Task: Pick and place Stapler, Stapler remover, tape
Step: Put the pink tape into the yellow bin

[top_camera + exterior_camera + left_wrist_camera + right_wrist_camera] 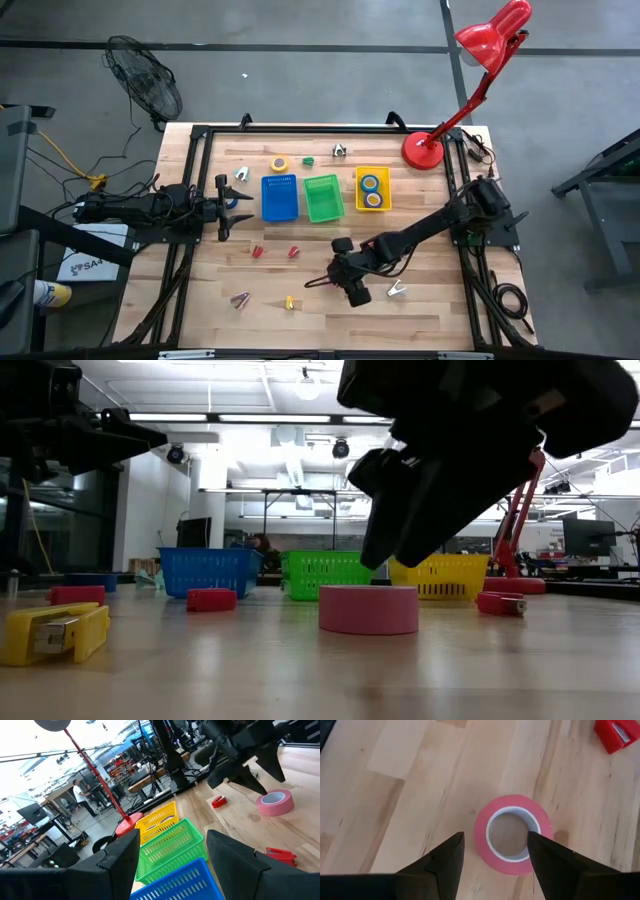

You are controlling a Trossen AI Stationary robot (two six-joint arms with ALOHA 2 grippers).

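Observation:
A pink tape roll [512, 834] lies flat on the table, toward its near edge; it also shows in the low view [368, 608] and the left wrist view [275, 801]. My right gripper [495, 836] hangs open just above the roll, fingers pointing down, one over its rim and one beside it; the low view [400, 550] shows a gap above it. In the high view the right gripper [345, 278] hides most of the roll. My left gripper [222, 208] waits open at the table's left, raised above the tabletop. Three small red staplers [257, 252] [293, 252] and a yellow stapler [289, 302] lie on the table.
A blue bin [280, 197], a green bin [322, 197] and a yellow bin [372, 176] holding two tape rolls stand in a row mid-table. A yellow tape roll [279, 163] and metal staple removers [242, 173] [397, 291] lie loose. A red desk lamp [425, 150] stands at the far right corner.

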